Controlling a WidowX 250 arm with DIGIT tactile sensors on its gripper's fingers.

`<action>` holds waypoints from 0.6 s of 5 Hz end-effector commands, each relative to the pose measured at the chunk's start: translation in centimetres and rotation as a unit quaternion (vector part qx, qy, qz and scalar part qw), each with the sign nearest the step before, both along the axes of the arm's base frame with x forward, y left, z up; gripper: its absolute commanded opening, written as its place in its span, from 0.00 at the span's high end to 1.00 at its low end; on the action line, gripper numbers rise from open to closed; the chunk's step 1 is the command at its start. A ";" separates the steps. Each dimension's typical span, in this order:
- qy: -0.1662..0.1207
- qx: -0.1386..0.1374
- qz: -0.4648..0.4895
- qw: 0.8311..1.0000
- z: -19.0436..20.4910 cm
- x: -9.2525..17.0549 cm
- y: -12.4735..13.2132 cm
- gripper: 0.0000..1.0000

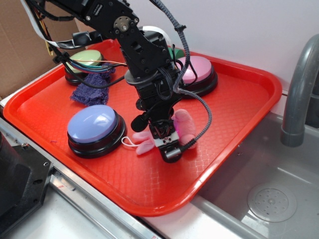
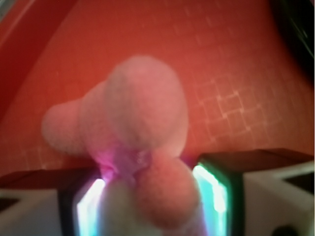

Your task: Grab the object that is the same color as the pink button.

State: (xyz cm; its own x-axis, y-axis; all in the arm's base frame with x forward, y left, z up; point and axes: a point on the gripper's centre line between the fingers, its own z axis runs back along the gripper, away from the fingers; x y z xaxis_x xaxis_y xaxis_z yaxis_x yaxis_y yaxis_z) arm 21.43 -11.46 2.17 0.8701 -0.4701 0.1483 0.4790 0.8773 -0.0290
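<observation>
On the red tray (image 1: 239, 107), just at three o'clock of the lilac-blue button (image 1: 94, 127), the pink bunny (image 1: 185, 124) lies under the gripper (image 1: 167, 142), its long axis running nine to three. The wrist view shows the fingers (image 2: 91, 206) flanking the plush; whether they are pressing it cannot be told. The matching pink button (image 1: 202, 69) sits at two.

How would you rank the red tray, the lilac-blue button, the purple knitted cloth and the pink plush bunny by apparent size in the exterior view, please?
1. Red tray
2. Lilac-blue button
3. Purple knitted cloth and pink plush bunny: look alike, and the gripper partly hides the bunny.
</observation>
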 end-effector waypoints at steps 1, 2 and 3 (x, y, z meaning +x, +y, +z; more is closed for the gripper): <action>0.015 0.037 0.023 0.999 7.9 1.2 1.4 1.00; 0.027 0.023 0.078 0.996 11.7 1.1 5.6 1.00; 0.030 0.018 0.129 0.991 12.7 0.3 9.4 1.00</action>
State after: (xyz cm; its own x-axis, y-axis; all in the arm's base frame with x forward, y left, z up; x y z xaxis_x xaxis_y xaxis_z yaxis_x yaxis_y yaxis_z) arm 21.48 -1.89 13.49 0.9711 -0.2369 0.0272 0.2377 0.9709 -0.0293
